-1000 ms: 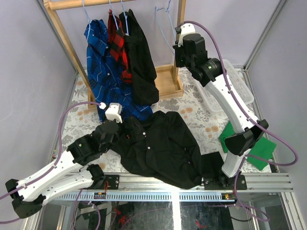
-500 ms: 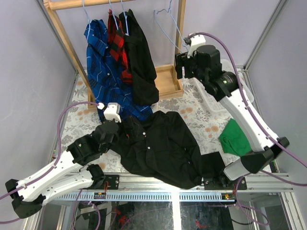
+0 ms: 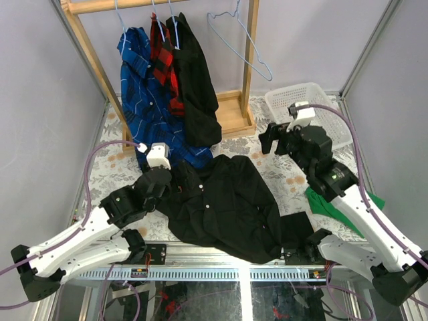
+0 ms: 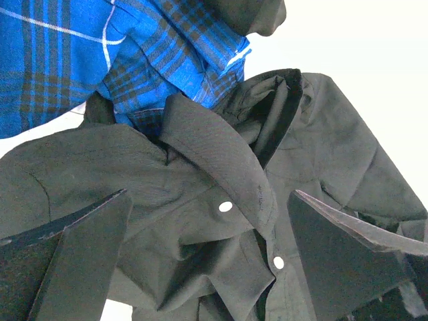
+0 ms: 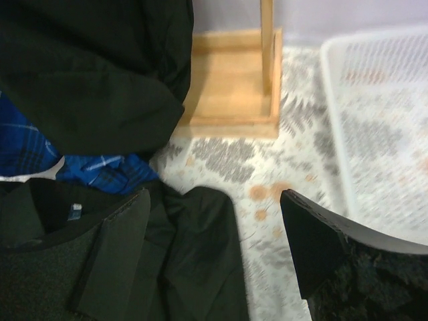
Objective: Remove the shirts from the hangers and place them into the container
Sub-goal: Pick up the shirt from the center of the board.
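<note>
Plain black button-up shirt crumpled at the near edge of the table; left gripper spread wide over its collar, apparently to grab it for the white lattice basket at the far-right corner; right gripper gaping, empty.

Three shirts hang on the rack at rear left, a bare hanger right of them. Another shirt lies on the tabletop before them. The container sits rear right.
</note>
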{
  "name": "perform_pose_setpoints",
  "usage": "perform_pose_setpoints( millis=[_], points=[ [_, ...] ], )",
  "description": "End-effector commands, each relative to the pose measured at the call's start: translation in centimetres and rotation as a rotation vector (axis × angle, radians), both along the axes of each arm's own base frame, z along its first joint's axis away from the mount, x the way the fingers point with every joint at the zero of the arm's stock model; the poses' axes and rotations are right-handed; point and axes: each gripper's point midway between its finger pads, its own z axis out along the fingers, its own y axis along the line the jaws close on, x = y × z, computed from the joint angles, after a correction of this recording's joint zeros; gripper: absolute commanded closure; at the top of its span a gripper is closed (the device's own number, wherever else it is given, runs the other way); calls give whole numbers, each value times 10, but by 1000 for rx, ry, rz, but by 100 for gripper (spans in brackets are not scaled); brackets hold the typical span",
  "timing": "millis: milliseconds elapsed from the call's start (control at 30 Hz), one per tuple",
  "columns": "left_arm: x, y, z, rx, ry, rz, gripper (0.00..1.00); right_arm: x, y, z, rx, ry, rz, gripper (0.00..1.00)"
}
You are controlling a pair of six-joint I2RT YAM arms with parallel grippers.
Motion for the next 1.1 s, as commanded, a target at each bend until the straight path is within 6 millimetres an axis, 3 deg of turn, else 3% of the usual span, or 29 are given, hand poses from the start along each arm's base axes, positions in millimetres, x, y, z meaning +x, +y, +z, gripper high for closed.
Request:
perform_pose_setpoints(
  millis=[0,133,200,300,567,667,800,867,967,1067],
  points=[
    [5,-3,-2,-25,1,34,0,-14,23,-41,212,136,38,15],
    [6,-1,-2,-34,2,59,0,-44,72,-84,341,335,263,15],
    [7,5,0,-33,-2,98,0,-57,94,-102,313,403,321,13],
    [8,17,4,-34,-13,158,0,-69,124,-115,153,366,371,8],
    [4,37,23,-99,-56,240,0,-84,197,-130,70,292,541,1],
    [2,42,26,-114,-68,250,0,-79,210,-137,143,312,516,1],
    [-1,48,27,-108,-70,260,0,-62,208,-166,208,369,356,1],
    [-2,49,26,-105,-63,261,0,-63,216,-174,233,392,372,1],
    [-2,47,22,-111,-53,260,0,-58,229,-183,233,423,372,1],
    [-2,43,22,-126,-51,247,0,-46,229,-206,169,486,276,1]
  ],
)
